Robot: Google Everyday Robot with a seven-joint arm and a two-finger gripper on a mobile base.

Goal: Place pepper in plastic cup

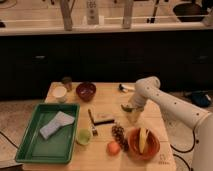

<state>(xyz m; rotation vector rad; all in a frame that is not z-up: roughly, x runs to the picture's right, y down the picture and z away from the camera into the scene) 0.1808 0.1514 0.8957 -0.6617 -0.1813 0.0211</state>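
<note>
The claw [129,107] is held low over the right half of the surface [107,95], just above the plastic cup [133,117], so access to the cup from above is blocked by the claw itself. Close in front of the cup, passage is narrowed by the orange bowl [144,143] and the dark cluster [119,134]. To the left, the flat block [103,117] and the brush [93,123] lie in the way. The left side is filled by the green tray [50,132]. Bare surface is left between the dark red bowl [86,91] and the claw, and along the right edge.
</note>
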